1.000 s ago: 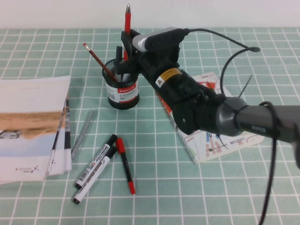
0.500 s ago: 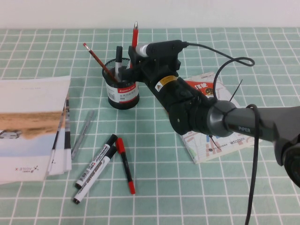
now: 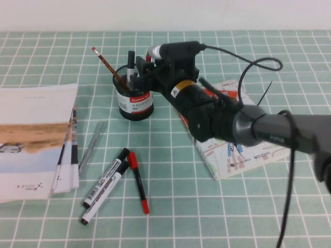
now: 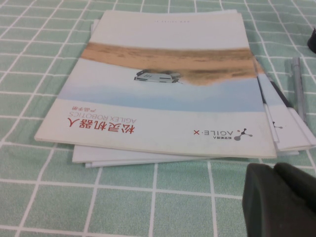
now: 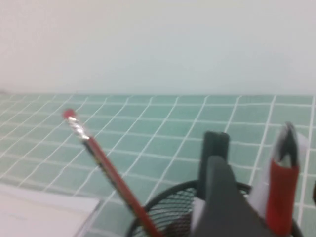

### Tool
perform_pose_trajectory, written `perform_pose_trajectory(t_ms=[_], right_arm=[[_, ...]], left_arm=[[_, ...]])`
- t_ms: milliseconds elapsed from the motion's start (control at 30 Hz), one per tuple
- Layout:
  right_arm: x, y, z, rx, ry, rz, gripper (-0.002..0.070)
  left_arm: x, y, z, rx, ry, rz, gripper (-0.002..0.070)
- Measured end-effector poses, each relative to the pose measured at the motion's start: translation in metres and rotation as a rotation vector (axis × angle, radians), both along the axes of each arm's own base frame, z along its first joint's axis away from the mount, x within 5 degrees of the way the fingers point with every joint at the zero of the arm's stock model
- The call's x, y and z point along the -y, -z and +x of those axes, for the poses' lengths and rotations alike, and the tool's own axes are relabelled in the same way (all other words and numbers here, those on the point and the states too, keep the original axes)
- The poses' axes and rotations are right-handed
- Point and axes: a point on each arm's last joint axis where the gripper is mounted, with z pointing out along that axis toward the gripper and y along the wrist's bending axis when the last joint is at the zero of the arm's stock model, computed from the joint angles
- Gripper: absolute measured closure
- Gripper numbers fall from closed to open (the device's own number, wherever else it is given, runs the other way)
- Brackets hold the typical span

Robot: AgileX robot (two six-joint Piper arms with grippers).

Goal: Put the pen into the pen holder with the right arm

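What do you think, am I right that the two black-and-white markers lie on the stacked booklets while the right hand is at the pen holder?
Not quite: the high view shows the markers on the tablecloth, apart from the booklets. The right hand is indeed at the pen holder; the left hand hovers by the booklets.

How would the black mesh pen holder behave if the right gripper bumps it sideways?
The pen holder looks light, so it would probably slide or tip. The leaning pencil may shift its balance. The right gripper hangs at its rim; the left gripper rests near the booklets.
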Motion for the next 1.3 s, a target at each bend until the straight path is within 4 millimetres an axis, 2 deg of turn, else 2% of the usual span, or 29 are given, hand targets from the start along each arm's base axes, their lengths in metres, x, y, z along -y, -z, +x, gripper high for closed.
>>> perform_pose_trajectory(t_ms=[100,167,267,333,433,567,700,833,1067,1200,1300], right_arm=[[0.002,-0.024,-0.007,-0.043,-0.028,-0.027,0.0378],[0.005,-0.04,-0.014,-0.093,-0.055,-0.066,0.0445],[0.011,-0.07,-0.029,-0.146,-0.1,-0.132,0.0597],[0.015,-0.09,-0.042,-0.172,-0.13,-0.179,0.0654],[0.02,-0.112,-0.064,-0.175,-0.173,-0.256,0.0681],[0.026,-0.125,-0.1,-0.149,-0.228,-0.339,0.0691],[0.049,-0.14,-0.137,-0.136,-0.252,-0.357,0.0692],[0.083,-0.148,-0.173,-0.173,-0.256,-0.385,0.0694],[0.14,-0.143,-0.231,-0.317,-0.27,-0.486,0.0694],[0.159,-0.135,-0.251,-0.413,-0.279,-0.557,0.0694],[0.166,-0.122,-0.258,-0.45,-0.282,-0.585,0.0694]], left_arm=[[0.0,0.0,0.0,0.0,0.0,0.0,0.0679],[0.0,0.0,0.0,0.0,0.0,0.0,0.0679],[0.0,0.0,0.0,0.0,0.0,0.0,0.0679],[0.0,0.0,0.0,0.0,0.0,0.0,0.0679],[0.0,0.0,0.0,0.0,0.0,0.0,0.0679],[0.0,0.0,0.0,0.0,0.0,0.0,0.0679],[0.0,0.0,0.0,0.0,0.0,0.0,0.0679],[0.0,0.0,0.0,0.0,0.0,0.0,0.0679],[0.0,0.0,0.0,0.0,0.0,0.0,0.0679],[0.0,0.0,0.0,0.0,0.0,0.0,0.0679],[0.0,0.0,0.0,0.0,0.0,0.0,0.0679]])
